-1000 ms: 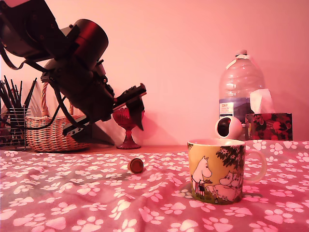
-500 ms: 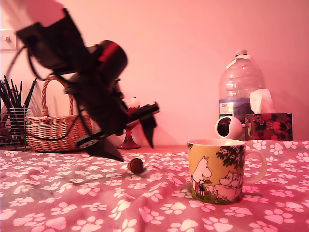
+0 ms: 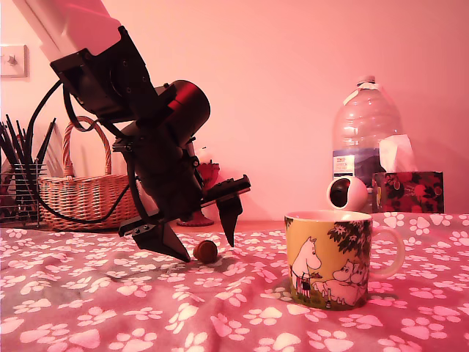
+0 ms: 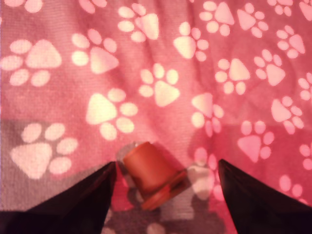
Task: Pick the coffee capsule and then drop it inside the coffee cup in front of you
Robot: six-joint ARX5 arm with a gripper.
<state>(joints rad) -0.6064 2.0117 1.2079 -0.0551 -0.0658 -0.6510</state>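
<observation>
We are seeing, in both views, the coffee capsule (image 4: 152,176) lying on its side between released jaws, untouched, while the exterior view adds the coffee cup (image 3: 333,258) at its right.

— Where is the arm?

— In the exterior view it comes in from the upper left of the frame and slopes down toward the lower centre-left, dark links with a round black motor housing at the wrist (image 3: 185,111).

— And the claw (image 3: 199,236)?

— Pointed downward, low in the frame. Its two dark fingers stand spread wide apart, one tip (image 3: 173,251) lower and further left, the other (image 3: 229,217) to its right.

— Anything from the wrist view?

— Both fingertips (image 4: 87,200) show as dark wedges in the bottom corners, a broad gap between them.
</observation>
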